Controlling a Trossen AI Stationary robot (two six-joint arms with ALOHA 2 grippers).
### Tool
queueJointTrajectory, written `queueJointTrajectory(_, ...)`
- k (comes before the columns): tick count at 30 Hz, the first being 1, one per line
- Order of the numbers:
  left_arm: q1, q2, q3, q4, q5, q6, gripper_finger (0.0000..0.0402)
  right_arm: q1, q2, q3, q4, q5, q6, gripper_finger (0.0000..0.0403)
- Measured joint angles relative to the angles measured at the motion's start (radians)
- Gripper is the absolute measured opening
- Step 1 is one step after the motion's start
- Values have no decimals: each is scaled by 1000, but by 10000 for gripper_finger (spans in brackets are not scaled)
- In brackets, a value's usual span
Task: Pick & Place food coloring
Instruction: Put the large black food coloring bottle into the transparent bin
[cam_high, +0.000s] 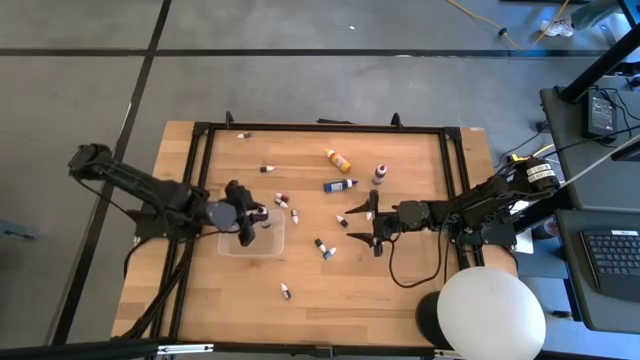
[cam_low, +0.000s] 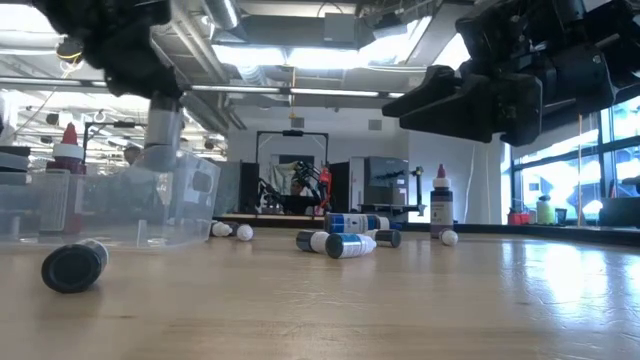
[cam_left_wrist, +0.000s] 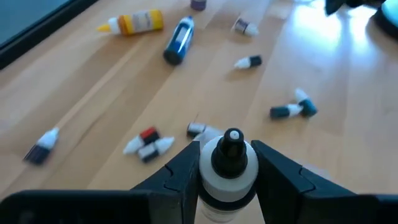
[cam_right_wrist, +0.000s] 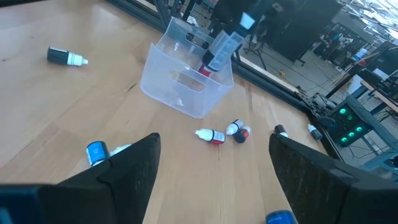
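My left gripper (cam_high: 246, 220) hangs over the clear plastic tray (cam_high: 232, 246) at the table's left middle, shut on a pale translucent food coloring bottle (cam_left_wrist: 228, 163) with a dark tip. My right gripper (cam_high: 366, 226) hovers open above bare wood right of centre and touches nothing. Other food coloring bottles lie loose on the table: a yellow one (cam_high: 337, 158), a blue one (cam_high: 340, 185), a blue pair (cam_high: 324, 249) and several tiny ones (cam_high: 287, 206). A dark one with a white cap (cam_high: 380, 174) stands upright. My left gripper pinches the pale bottle's body (cam_left_wrist: 227, 186) between its two fingers (cam_left_wrist: 186, 168), one on each side, coming from above. The bottle is lifted, slightly tilted, its dark tip (cam_left_wrist: 232, 138) pointing up. Whether the bottle touches the tray, I cannot tell.
A black metal frame (cam_high: 320, 127) borders the table. A big white dome (cam_high: 490, 315) sits at the near right corner. One small bottle (cam_high: 286, 290) lies toward the near edge, with a dark-capped one (cam_low: 75, 265) close to the low camera. Several small bottles lie between tray and right gripper.
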Motion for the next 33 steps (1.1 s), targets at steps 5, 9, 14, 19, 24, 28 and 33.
queueJointTrajectory(5,-59,-2,0,-119,-91,-110,125,0,0,0,8,0,3,302)
queueJointTrajectory(9,-87,-2,-1,-225,-151,-221,126,0,0,0,12,0,3,302)
queueJointTrajectory(14,-126,-2,-25,-236,-178,-301,122,0,0,0,12,0,3,302)
queueJointTrajectory(19,-165,-2,-29,-250,-221,-342,127,0,0,0,12,0,4,302)
queueJointTrajectory(24,-189,-1,-38,-285,-245,-416,124,0,0,0,12,0,19,302)
queueJointTrajectory(28,-208,-1,-81,-282,-262,-478,126,0,0,0,11,0,21,302)
queueJointTrajectory(33,-225,0,-110,-285,-264,-538,126,0,0,0,11,0,21,302)
